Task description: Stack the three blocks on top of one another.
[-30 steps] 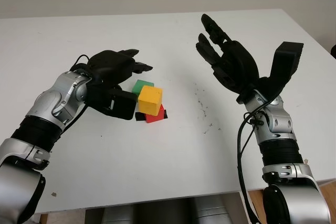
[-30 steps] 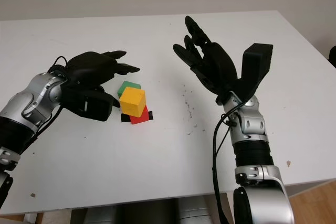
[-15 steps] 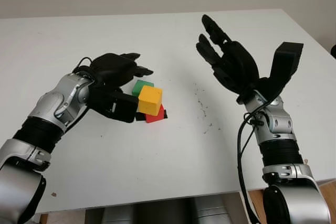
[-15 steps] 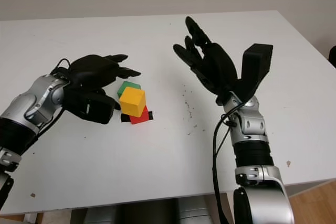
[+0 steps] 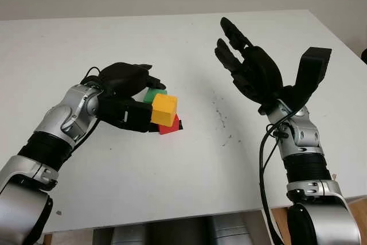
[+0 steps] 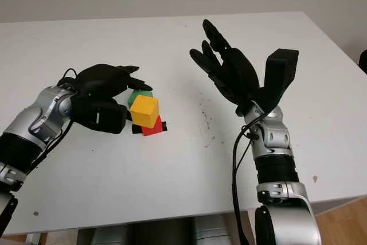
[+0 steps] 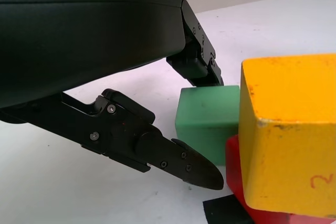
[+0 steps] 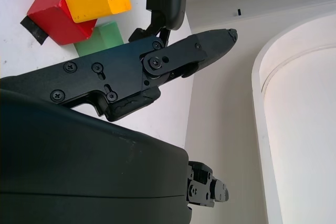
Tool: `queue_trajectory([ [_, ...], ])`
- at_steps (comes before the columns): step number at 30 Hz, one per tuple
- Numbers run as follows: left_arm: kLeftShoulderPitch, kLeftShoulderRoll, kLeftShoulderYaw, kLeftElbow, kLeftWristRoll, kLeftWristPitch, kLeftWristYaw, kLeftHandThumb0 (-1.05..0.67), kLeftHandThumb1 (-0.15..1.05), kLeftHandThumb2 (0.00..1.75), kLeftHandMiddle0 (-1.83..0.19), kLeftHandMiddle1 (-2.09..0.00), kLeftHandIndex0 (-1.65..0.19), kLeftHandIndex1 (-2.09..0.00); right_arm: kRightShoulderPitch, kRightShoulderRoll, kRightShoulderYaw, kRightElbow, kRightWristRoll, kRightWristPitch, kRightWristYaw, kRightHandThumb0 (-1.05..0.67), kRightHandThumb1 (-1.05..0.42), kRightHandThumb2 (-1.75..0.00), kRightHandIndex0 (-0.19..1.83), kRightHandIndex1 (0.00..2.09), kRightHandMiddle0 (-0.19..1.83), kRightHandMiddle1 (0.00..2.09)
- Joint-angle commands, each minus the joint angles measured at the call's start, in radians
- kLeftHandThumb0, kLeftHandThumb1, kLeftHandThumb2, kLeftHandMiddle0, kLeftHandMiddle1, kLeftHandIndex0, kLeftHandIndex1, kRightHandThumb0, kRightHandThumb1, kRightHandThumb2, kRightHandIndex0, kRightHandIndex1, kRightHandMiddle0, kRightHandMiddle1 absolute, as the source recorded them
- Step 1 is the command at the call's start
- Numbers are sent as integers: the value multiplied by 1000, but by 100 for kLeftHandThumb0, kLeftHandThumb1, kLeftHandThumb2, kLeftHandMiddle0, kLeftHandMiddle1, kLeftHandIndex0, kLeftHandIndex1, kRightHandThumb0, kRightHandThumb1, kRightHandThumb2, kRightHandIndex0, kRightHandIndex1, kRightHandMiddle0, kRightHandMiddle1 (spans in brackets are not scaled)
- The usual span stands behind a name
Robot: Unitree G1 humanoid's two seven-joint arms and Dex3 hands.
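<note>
A yellow block point(image 5: 164, 109) sits on a red block point(image 5: 170, 126) in the middle of the white table point(image 5: 172, 182). A green block point(image 5: 155, 94) stands on the table just behind and left of them, touching the stack. My left hand point(image 5: 146, 100) is open and reaches in from the left; in the left wrist view a finger point(image 7: 202, 61) stands at the far side of the green block point(image 7: 207, 119) and the thumb point(image 7: 199, 169) at its near side, without a firm hold. My right hand point(image 5: 261, 55) is open, raised to the right of the blocks.
Black tape marks point(image 5: 152, 128) lie under the red block. Dark specks point(image 5: 221, 113) dot the table between the stack and the right arm. The table's front edge point(image 5: 172, 217) runs close before both arms.
My left hand has moved right and down toward the stack, bringing its fingers around the green block. The blocks and the right hand have stayed where they were.
</note>
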Motion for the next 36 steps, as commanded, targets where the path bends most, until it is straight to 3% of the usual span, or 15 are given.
queue_trajectory([
  [1, 11, -1, 15, -10, -6, 7, 8, -57, 90, 6, -19, -8, -71, -21, 9, -2, 0, -27, 5, 7, 0, -70, -98, -5, -19, 0, -6, 6],
  [5, 14, 0, 10, -13, 3, 21, 16, -55, 95, 6, -28, -7, -72, -33, 11, -2, 4, -36, -1, 10, -9, -70, -98, -6, -19, 0, -5, 6],
  [8, 19, 2, 11, -16, 4, 26, 22, -50, 97, 6, -35, -6, -57, -75, 11, -2, 3, -38, 3, 13, -8, -72, -98, -5, -19, 0, -5, 6],
  [12, 25, 4, 14, -15, 1, 21, 33, -44, 100, 6, -40, -6, -49, -101, 12, -4, 5, -38, 1, 11, -4, -71, -99, -6, -19, 0, -6, 5],
  [33, 3, 30, 59, -6, -13, 82, 42, -36, 99, 5, -38, -5, -29, -147, 18, -2, 11, -43, -7, 22, -10, -68, -99, -6, -19, 0, -5, 6],
  [36, -5, 43, 72, -6, -16, 90, 44, -36, 99, 5, -38, -5, -27, -147, 17, -1, 10, -38, -5, 19, -8, -67, -100, -6, -19, 0, -3, 6],
])
